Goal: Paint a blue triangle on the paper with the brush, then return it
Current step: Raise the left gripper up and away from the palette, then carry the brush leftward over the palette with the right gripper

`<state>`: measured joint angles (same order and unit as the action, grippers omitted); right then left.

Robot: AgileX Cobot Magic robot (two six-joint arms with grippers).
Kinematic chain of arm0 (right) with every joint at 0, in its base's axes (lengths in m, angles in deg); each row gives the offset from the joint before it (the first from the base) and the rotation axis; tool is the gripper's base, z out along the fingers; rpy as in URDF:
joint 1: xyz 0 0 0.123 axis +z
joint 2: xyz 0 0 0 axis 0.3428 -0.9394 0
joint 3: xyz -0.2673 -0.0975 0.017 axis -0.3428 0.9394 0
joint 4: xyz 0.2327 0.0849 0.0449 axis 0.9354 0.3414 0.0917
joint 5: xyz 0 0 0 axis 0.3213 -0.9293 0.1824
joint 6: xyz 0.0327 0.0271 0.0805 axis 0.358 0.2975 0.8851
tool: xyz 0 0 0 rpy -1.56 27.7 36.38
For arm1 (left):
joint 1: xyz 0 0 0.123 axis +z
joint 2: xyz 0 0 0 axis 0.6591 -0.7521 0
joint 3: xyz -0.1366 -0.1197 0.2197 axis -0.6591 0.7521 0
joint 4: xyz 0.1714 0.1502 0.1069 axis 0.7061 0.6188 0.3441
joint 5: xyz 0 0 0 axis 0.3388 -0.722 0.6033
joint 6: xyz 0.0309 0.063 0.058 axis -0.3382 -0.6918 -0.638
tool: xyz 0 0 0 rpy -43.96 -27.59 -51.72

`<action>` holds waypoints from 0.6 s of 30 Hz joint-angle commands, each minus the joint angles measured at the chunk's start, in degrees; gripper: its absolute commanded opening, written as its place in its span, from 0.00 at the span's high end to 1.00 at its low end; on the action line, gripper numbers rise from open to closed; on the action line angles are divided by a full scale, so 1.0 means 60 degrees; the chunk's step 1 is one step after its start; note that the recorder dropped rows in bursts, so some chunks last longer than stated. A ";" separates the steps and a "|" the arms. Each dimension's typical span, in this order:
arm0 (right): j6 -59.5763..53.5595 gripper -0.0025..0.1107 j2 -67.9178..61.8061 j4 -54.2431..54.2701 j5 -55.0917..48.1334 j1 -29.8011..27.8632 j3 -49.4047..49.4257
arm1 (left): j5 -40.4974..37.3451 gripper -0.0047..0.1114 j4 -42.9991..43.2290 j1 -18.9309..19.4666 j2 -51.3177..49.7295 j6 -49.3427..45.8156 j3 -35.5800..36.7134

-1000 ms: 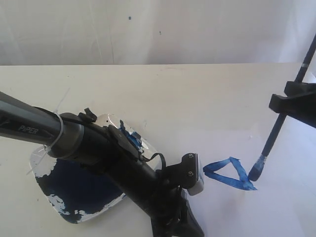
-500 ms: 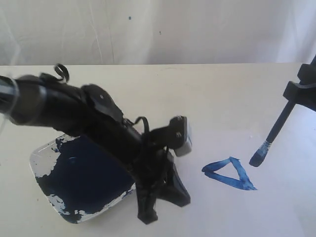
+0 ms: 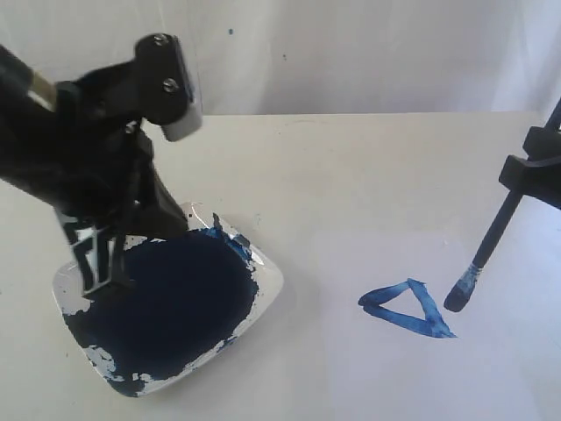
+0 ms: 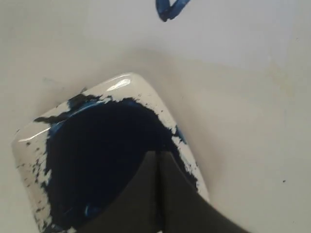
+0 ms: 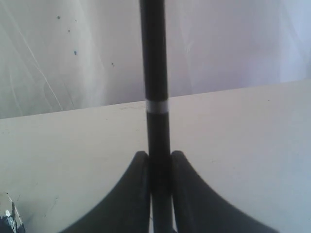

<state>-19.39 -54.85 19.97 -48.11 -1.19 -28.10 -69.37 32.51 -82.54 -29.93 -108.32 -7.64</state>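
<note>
The blue triangle (image 3: 408, 309) is a rough hollow outline on the white paper (image 3: 513, 360); one corner of the blue triangle (image 4: 170, 8) also shows in the left wrist view. At the right edge my right gripper (image 3: 533, 171) is shut on the black brush (image 3: 491, 241), which slants down to a blue-stained tip just right of the triangle. In the right wrist view the brush (image 5: 154, 68) stands straight between the shut right gripper (image 5: 158, 156). My left gripper (image 3: 95, 279) hangs shut and empty over the paint dish (image 3: 263, 263); the left gripper (image 4: 156, 154) is seen above the dark paint.
The white dish (image 4: 121, 83) holds a large dark-blue paint pool (image 3: 171, 303) at the front left of the cream table (image 3: 351, 175). A pale backdrop (image 3: 351, 53) rises behind the table's far edge.
The left arm has swung from the front middle, beside the triangle, back and left to over the dish. The brush tip lifted off the triangle's right corner, then came down a little.
</note>
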 commanded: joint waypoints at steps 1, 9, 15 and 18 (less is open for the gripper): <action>0.0258 0.98 0.0033 0.0006 0.0002 0.0012 0.0004 | -0.0551 0.96 0.1563 0.0037 0.1577 0.1878 0.0652; 0.6066 0.98 -0.0173 -0.1213 0.2978 0.0012 -0.0140 | 0.0331 0.96 0.2281 0.0037 0.3550 0.2856 0.3012; 1.0425 0.98 -0.1690 -0.3387 0.3734 0.0012 -0.0893 | 0.0801 0.96 0.2113 0.0014 0.3550 0.2963 0.3297; 1.2235 0.98 -0.2777 -0.4247 0.4114 0.0012 -0.1384 | 0.0823 0.96 0.2113 0.0014 0.3550 0.2963 0.3297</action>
<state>43.25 -66.47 0.23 -26.18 -1.19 -33.95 -64.51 45.79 -82.45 -9.05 -91.35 11.85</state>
